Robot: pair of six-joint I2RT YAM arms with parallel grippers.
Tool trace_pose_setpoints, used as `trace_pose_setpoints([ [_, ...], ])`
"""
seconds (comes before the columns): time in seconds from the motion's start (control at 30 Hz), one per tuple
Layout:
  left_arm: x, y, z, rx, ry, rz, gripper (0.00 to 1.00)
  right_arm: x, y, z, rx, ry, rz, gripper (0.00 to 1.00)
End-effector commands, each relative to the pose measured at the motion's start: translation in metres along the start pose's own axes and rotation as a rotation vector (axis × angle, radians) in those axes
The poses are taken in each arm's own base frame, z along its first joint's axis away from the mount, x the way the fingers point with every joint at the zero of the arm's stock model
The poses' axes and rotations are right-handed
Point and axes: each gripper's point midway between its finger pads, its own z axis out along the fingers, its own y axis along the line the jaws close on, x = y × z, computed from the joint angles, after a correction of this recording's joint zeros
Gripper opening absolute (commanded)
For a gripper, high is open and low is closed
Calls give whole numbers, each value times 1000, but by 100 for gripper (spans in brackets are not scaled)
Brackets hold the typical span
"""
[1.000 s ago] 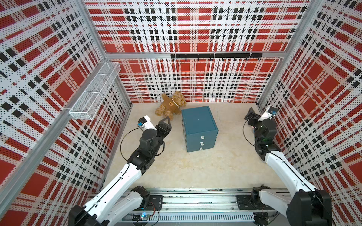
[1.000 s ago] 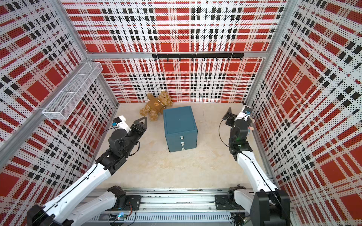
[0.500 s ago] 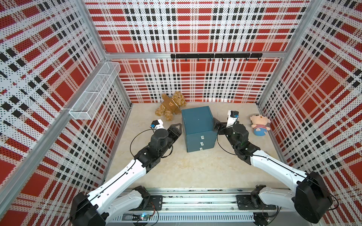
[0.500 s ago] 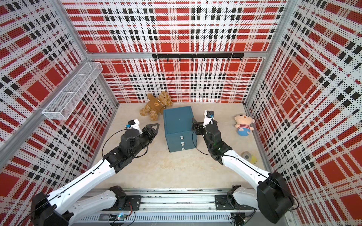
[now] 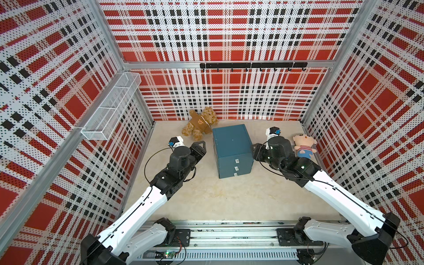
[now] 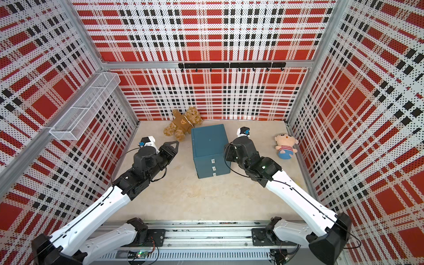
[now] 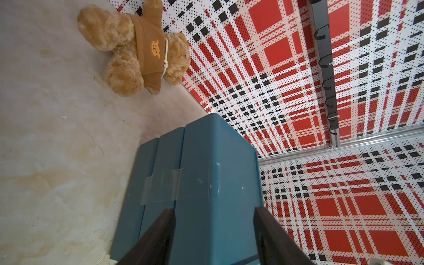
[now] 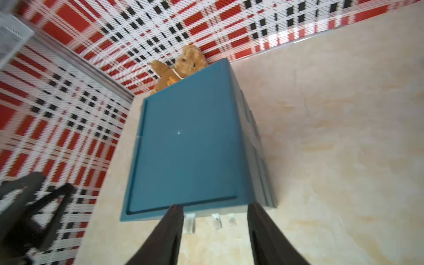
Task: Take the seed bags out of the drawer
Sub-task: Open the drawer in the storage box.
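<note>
- Risk: the small clear pull tabs (image 5: 236, 168) on the blue drawer unit (image 5: 230, 144) gave little to pinch. A slipped or unbraced pull would likely drag the unit across the worktop (image 5: 218, 199).
- Seed bags: none showed. All three drawers were shut, so presumably inside; which drawer, couldn't tell.
- Unit stood a little back of the worktop's middle, mid-width.
- Left jaws and right jaws were both open and empty, one either side of the unit.

in the blurred right wrist view, the teddy bear (image 8: 183, 62) is half hidden behind the drawer unit (image 8: 188, 149).
</note>
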Motion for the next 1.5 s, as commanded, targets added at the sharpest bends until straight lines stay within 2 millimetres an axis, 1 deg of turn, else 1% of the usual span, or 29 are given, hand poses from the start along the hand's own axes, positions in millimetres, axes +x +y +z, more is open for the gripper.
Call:
trace_pose_setpoints([
  [0.0, -9, -1, -1, -21, -25, 74, 61, 11, -49, -21, 191, -21, -69, 54],
  [0.03, -9, -2, -1, -19, -23, 80, 61, 8, -45, -27, 138, -57, -31, 57],
  [0.07, -8, -1, -1, -18, -19, 82, 61, 8, -39, -30, 80, -67, 9, 61],
  [0.13, -5, 1, 0, -16, 1, 82, 62, 17, -21, -30, -59, -47, 105, 63],
  [0.2, 1, 5, 1, -15, 26, 75, 62, 32, -5, -20, -169, -6, 208, 62],
  [0.3, 8, 10, 1, -15, 56, 65, 62, 55, 26, -2, -360, 89, 359, 61],
  [0.37, 9, 13, 0, -12, 68, 57, 62, 60, 46, 5, -456, 131, 418, 60],
  [0.43, 9, 15, -1, -7, 73, 47, 62, 58, 57, 8, -500, 141, 463, 60],
  [0.53, 9, 18, -2, -3, 86, 32, 62, 51, 62, 6, -536, 122, 504, 61],
  [0.6, 11, 20, -2, -1, 98, 24, 62, 55, 60, 9, -526, 130, 503, 61],
  [0.7, 13, 22, -2, 2, 114, 14, 62, 73, 52, 22, -486, 164, 502, 61],
  [0.73, 13, 23, -2, 2, 118, 14, 62, 63, 63, 17, -558, 153, 573, 55],
  [0.97, 14, 30, -6, 5, 127, 0, 62, 74, 60, 28, -521, 186, 597, 53],
  [1.1, 13, 35, -6, 1, 130, -7, 62, 85, 57, 38, -480, 222, 605, 52],
  [1.47, 10, 40, -9, 1, 131, -17, 62, 89, 63, 53, -488, 226, 634, 49],
])
